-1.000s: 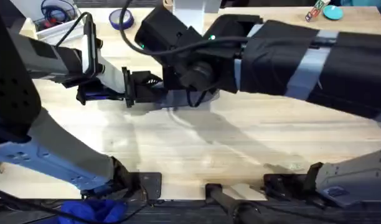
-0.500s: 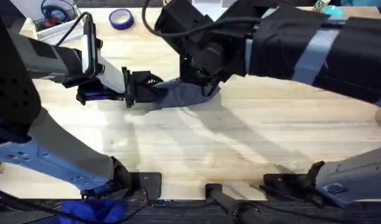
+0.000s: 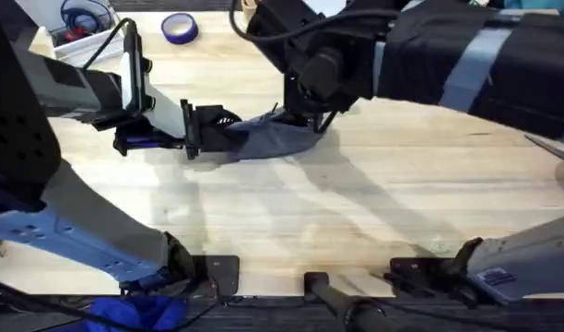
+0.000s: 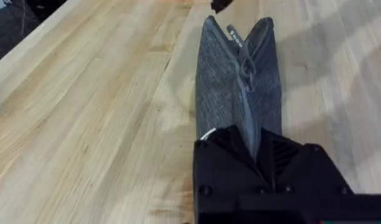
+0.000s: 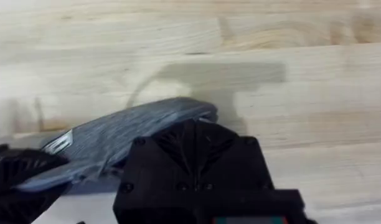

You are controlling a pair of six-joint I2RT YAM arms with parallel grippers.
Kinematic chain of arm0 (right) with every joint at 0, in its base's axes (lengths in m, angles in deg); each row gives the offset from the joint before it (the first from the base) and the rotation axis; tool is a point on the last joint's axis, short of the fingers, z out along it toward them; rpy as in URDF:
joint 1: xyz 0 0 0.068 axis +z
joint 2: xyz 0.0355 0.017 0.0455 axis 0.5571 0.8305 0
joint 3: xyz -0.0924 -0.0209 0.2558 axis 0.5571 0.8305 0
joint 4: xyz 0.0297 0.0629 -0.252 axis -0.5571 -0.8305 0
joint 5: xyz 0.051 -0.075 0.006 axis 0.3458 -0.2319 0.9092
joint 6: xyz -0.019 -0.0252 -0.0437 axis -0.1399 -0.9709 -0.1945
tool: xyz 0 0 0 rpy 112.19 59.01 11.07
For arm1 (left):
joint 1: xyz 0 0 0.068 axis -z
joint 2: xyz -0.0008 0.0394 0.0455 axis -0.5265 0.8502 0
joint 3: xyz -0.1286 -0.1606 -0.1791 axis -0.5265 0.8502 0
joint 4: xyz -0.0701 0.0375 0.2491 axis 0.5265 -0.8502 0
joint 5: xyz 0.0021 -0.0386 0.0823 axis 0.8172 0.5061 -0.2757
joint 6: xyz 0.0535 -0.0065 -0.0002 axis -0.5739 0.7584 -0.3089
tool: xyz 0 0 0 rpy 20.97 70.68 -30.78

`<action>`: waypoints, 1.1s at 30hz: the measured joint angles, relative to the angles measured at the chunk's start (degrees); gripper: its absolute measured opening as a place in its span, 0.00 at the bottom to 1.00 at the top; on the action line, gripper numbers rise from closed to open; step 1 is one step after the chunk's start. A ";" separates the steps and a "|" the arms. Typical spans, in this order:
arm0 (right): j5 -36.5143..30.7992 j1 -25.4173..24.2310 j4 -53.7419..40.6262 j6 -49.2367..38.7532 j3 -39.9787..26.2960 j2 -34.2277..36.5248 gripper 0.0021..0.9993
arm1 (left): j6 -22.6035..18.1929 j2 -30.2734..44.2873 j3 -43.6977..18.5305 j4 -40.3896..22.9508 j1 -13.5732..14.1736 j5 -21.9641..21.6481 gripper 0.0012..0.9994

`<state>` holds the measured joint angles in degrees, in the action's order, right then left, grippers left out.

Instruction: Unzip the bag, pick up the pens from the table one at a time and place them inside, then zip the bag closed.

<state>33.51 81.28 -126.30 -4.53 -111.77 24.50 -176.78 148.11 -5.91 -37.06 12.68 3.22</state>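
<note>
The left hand (image 3: 208,134) had closed on the near end of the bag (image 3: 273,138), which lay on the counter (image 3: 356,212) at about 11 o'clock from centre. At its far end, toward 1 o'clock, the right hand (image 3: 305,118) touched the fabric, fingers seemingly closed together.

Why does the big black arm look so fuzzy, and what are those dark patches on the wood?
Overhead: the right arm rises close under the camera, so it blurs; the dark patches are arm shadows on the table. Right wrist: the bag looks soft, with a pale shadow behind it.
</note>
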 joint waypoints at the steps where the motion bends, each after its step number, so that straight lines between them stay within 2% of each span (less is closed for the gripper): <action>1: -0.43 -0.28 -0.19 -0.09 0.00 0.01 0.03 | 0.00 0.00 0.02 0.00 0.00 0.02 0.04; 5: -1.65 -1.08 -0.33 -0.43 0.00 -0.54 0.03 | 0.00 0.00 0.02 0.00 0.00 0.04 0.04; 13: -4.06 -1.08 -0.31 -0.60 -0.02 -7.50 0.03 | 0.00 0.00 0.02 0.00 0.00 0.07 0.04; 17: -4.59 -1.08 -0.30 -0.60 -0.17 -8.50 0.03 | 0.00 0.00 0.02 0.00 0.00 0.07 0.04; 18: -4.59 -1.08 -0.31 -0.63 -0.17 -8.44 0.18 | 0.00 0.00 0.02 0.00 0.00 0.07 0.04; 21: -4.14 -1.07 -0.30 -0.68 -0.17 -8.44 0.49 | 0.00 0.00 0.02 0.00 0.00 0.07 0.04; 24: -2.72 -1.06 -0.30 -0.80 -0.17 -8.44 0.86 | 0.00 0.00 0.02 0.00 0.00 0.07 0.04; 25: -2.03 -1.06 -0.31 -1.02 -0.17 -8.44 0.96 | 0.00 0.00 0.02 0.00 0.00 0.07 0.04; 27: -0.50 -1.06 -0.31 -0.92 -0.17 -8.44 0.99 | 0.00 0.00 0.02 0.00 0.00 0.07 0.04; 33: 5.32 -1.01 -0.31 2.74 -0.17 -8.44 1.00 | 0.00 0.00 0.02 0.00 0.00 0.11 0.04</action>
<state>38.83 80.27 -126.61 -1.78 -111.95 16.07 -176.78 148.11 -5.88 -37.06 12.68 3.33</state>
